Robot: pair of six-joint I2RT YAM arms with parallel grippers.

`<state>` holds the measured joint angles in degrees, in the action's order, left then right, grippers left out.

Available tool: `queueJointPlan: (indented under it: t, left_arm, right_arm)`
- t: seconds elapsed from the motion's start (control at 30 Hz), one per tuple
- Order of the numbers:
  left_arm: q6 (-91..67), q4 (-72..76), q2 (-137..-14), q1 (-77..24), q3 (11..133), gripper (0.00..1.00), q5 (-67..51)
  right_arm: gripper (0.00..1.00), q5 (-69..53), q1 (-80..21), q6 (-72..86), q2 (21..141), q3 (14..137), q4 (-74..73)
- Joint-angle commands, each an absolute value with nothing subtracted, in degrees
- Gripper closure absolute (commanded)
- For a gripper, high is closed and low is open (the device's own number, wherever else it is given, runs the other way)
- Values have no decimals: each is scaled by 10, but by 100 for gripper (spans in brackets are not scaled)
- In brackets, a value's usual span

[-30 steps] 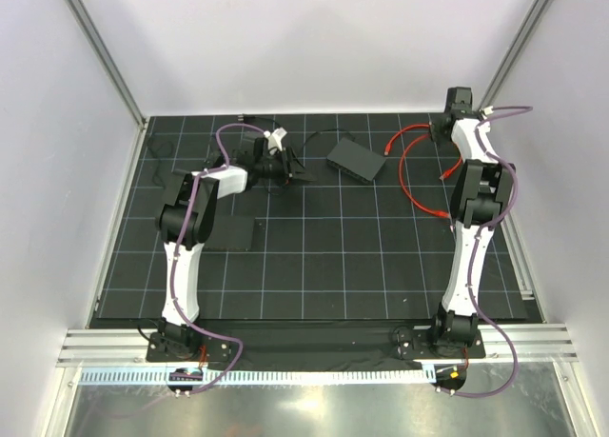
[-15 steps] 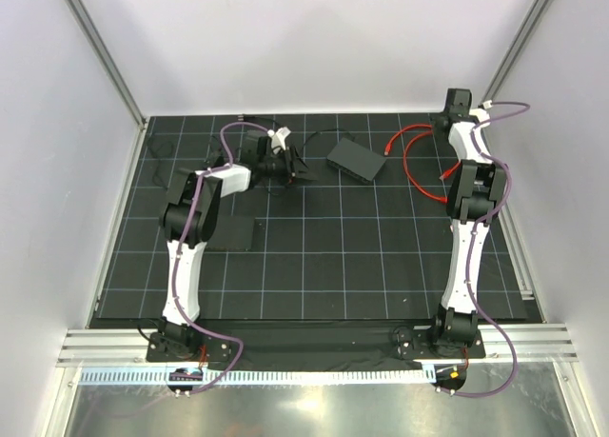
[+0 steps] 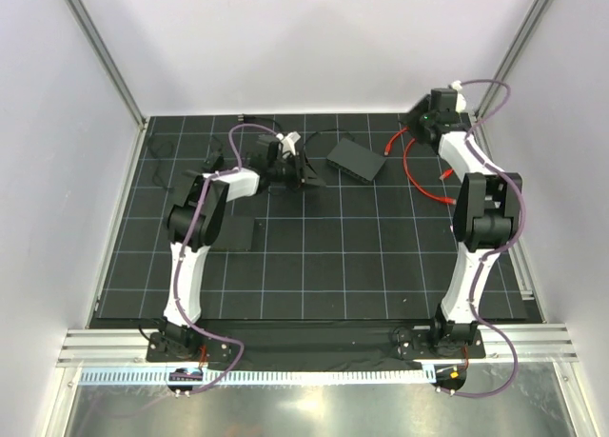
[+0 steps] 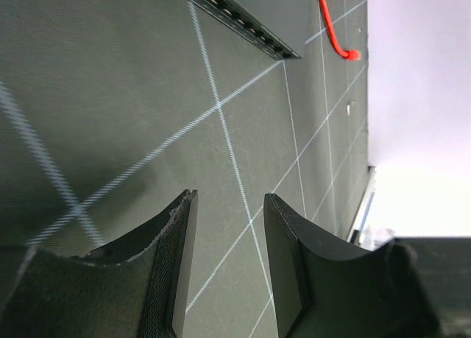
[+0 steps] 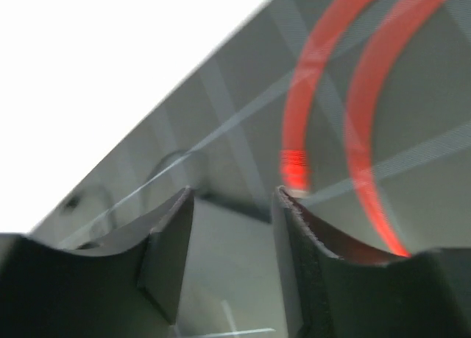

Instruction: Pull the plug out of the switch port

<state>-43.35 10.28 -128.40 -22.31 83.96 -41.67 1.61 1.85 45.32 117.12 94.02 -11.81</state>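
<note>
The black switch (image 3: 357,158) lies flat on the grid mat at the back centre. A red cable (image 3: 409,166) loops to its right. The cable's red plug (image 3: 388,144) rests on the mat by the switch's right end, and in the left wrist view the plug (image 4: 353,55) sits apart from the switch's corner (image 4: 291,52). My left gripper (image 3: 309,173) (image 4: 228,198) is open and empty, just left of the switch. My right gripper (image 3: 419,125) (image 5: 234,194) is open behind and to the right of the switch, with the plug (image 5: 294,169) beside its right finger.
A black flat pad (image 3: 233,234) lies on the mat by the left arm. Thin black cable (image 3: 257,121) runs along the back edge. A second red connector (image 3: 445,173) lies at the right. White walls and metal posts (image 3: 100,51) close in the sides.
My right gripper has opened and swung left from the back right corner toward the switch. The left gripper has slid a little to the right, toward the switch.
</note>
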Motion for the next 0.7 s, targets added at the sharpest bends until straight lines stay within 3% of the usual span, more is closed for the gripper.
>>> queueJointPlan:
  t: [0.0, 0.07, 0.33, 0.5, 0.67]
  left_arm:
    - [-409, 122, -1233, -243, 833, 55, -373]
    - [-408, 123, -1229, -250, 832, 54, -358]
    - [-390, 116, -1207, -253, 818, 52, -304]
    - [-389, 111, -1215, -255, 828, 51, -309]
    - [-382, 98, -1214, -255, 831, 51, -306]
  right_arm:
    - [45, -107, 3, 369, 1179, 942, -19]
    - [34, -137, -5, 324, 1222, 993, -45]
    - [13, -202, -55, 243, 1386, 1190, -183]
    - [13, -239, -60, 226, 1411, 1197, -193]
    - [17, -250, -69, 228, 1376, 1123, -182]
